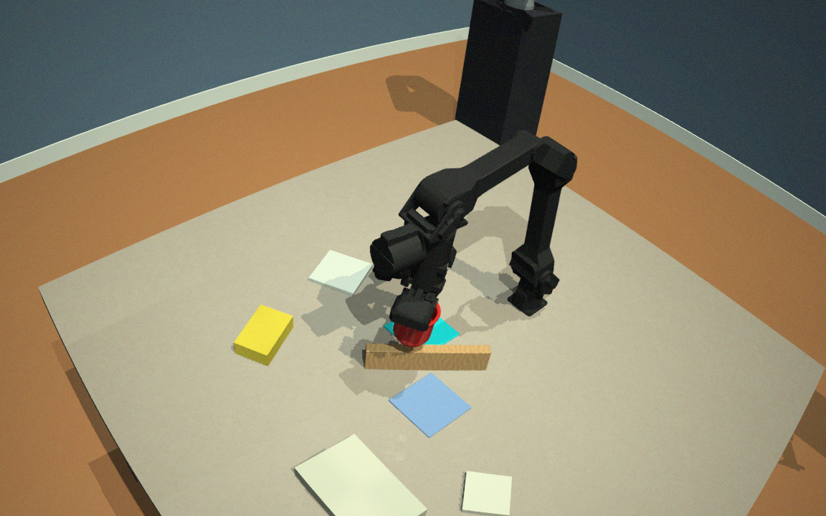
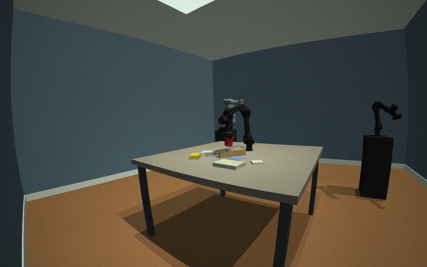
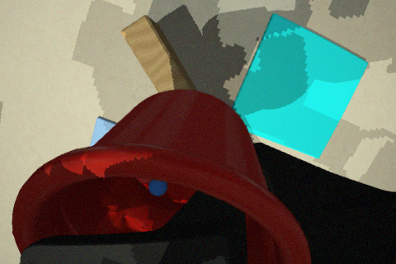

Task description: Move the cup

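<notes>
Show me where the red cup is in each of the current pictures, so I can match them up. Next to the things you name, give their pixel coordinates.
Top: near the middle, under the gripper (image 1: 413,325) (image 2: 228,136), partly hidden; cup (image 1: 411,336) (image 2: 228,141) (image 3: 186,128).
Exterior: small, just right of centre, above the table.
Wrist: large, across the bottom.
Shared landmark: the wooden bar (image 1: 427,359) (image 2: 233,152) (image 3: 150,54).
</notes>
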`<state>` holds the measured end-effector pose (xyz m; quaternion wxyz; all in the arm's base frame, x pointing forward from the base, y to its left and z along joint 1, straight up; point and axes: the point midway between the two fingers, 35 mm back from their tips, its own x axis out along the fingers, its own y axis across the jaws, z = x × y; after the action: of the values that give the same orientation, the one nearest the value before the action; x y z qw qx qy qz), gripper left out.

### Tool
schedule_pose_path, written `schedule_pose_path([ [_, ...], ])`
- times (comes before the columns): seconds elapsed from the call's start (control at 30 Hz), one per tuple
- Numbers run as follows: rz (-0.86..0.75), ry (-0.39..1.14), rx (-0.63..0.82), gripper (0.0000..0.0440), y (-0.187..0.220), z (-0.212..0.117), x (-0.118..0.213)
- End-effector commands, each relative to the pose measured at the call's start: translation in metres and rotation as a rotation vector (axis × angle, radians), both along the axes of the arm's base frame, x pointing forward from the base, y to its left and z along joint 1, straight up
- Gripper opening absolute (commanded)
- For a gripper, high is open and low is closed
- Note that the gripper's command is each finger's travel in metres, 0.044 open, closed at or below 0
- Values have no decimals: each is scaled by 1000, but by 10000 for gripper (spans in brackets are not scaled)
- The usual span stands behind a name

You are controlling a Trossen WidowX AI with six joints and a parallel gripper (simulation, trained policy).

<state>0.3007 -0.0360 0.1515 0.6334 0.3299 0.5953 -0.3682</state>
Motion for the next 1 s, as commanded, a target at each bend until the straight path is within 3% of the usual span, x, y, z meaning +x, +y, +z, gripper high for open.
schedule_pose_path([
  [0.0, -20, -21, -4, 0, -9, 0, -3],
  [0.97, -159, -73, -22, 0, -49, -46, -36],
])
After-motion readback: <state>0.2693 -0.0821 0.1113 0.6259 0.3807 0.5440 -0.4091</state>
